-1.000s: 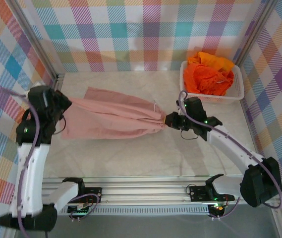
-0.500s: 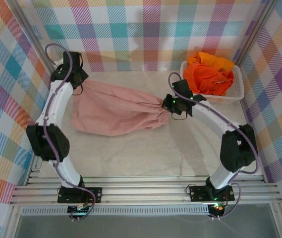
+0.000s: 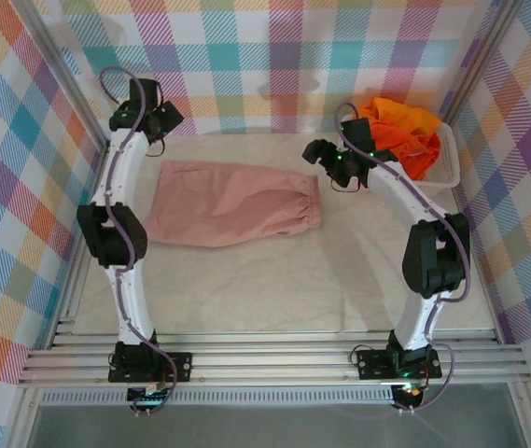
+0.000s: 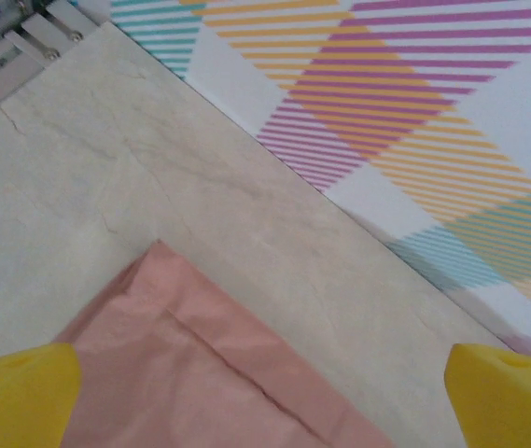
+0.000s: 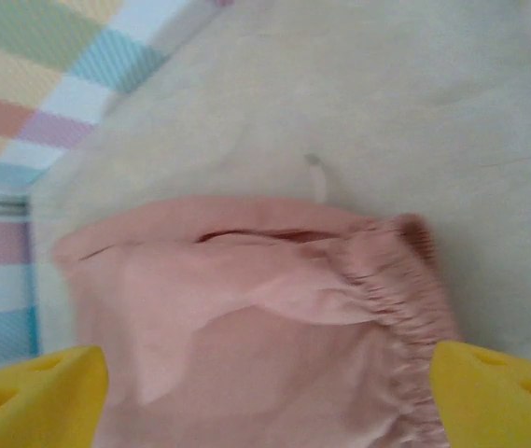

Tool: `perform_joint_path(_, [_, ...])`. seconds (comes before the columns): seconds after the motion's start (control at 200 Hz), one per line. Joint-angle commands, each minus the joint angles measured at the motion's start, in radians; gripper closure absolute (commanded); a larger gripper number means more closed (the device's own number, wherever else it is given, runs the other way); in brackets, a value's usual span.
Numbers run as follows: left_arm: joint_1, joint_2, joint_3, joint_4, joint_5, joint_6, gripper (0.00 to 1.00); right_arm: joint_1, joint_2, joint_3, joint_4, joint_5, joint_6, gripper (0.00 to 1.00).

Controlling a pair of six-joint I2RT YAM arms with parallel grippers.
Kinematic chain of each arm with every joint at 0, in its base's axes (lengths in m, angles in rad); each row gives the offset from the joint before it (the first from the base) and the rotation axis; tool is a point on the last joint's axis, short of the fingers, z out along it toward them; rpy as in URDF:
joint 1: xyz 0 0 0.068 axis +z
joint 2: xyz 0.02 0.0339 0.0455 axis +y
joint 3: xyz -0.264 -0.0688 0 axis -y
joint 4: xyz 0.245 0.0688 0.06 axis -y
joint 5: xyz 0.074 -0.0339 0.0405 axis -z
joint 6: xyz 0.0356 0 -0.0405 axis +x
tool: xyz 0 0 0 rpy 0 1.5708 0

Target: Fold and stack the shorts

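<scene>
The dusty pink shorts (image 3: 232,203) lie flat on the table, with the gathered waist (image 3: 310,201) at the right. My left gripper (image 3: 164,118) hovers open above the far left hem corner (image 4: 190,364), its yellow fingertips (image 4: 22,392) wide apart with nothing between them. My right gripper (image 3: 324,154) is open above the waist end. The right wrist view shows the elastic waist (image 5: 405,299) and a bit of white drawstring (image 5: 316,182) below the spread fingertips (image 5: 498,392). Orange shorts (image 3: 398,135) are piled in the basket.
A white lattice basket (image 3: 448,168) stands at the back right corner, close to my right arm. Checked walls (image 3: 274,65) close in the back and both sides. An aluminium rail (image 3: 274,359) runs along the near edge.
Both grippers have opened and let go of the pink shorts, then drawn back. The shorts have settled flat, no longer stretched between them.
</scene>
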Motion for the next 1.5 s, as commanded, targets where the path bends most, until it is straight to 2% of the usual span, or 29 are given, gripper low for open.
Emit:
perform_joint_path(0.0, [0.004, -0.236, -0.158, 0.076, 0.141, -0.056, 0.0, 0.064, -0.044, -0.013, 0.063, -0.147, -0.033, 0.09])
perform_joint_path(0.105, [-0.001, -0.368, -0.443, 0.208, 0.234, -0.142, 0.0, 0.109, 0.026, 0.029, 0.061, -0.191, -0.05, 0.07])
perform_joint_path(0.165, [-0.01, -0.416, -0.594, 0.275, 0.25, -0.171, 0.0, 0.117, 0.084, 0.079, 0.055, -0.226, -0.036, 0.07])
perform_joint_path(0.34, [-0.026, -0.447, -0.866, 0.406, 0.262, -0.232, 0.0, 0.112, 0.244, 0.229, 0.039, -0.251, -0.029, 0.05])
perform_joint_path(0.515, [-0.033, -0.434, -1.031, 0.525, 0.243, -0.246, 0.0, 0.071, 0.405, 0.386, -0.009, -0.246, -0.033, 0.06])
perform_joint_path(0.695, [-0.033, -0.438, -1.147, 0.559, 0.188, -0.237, 0.0, 0.036, 0.547, 0.543, -0.058, -0.235, -0.04, 0.06])
perform_joint_path(0.91, [-0.033, -0.483, -1.302, 0.585, 0.136, -0.24, 0.0, 0.035, 0.621, 0.573, -0.085, -0.209, -0.029, 0.06])
perform_joint_path(1.045, [-0.033, -0.536, -1.4, 0.584, 0.125, -0.248, 0.0, 0.041, 0.597, 0.496, -0.056, -0.231, -0.026, 0.05])
perform_joint_path(1.185, [-0.034, -0.635, -1.507, 0.557, 0.135, -0.274, 0.0, 0.073, 0.508, 0.367, -0.032, -0.243, -0.076, 0.03])
perform_joint_path(1.28, [-0.037, -0.742, -1.56, 0.498, 0.141, -0.279, 0.0, 0.098, 0.405, 0.218, -0.001, -0.253, -0.095, 0.02])
perform_joint_path(1.39, [-0.039, -0.904, -1.576, 0.392, 0.139, -0.276, 0.0, 0.106, 0.246, -0.006, 0.116, -0.23, -0.094, 0.01])
perform_joint_path(1.495, [-0.039, -1.032, -1.518, 0.325, 0.155, -0.238, 0.0, 0.107, 0.099, -0.09, 0.122, -0.185, -0.149, 0.0])
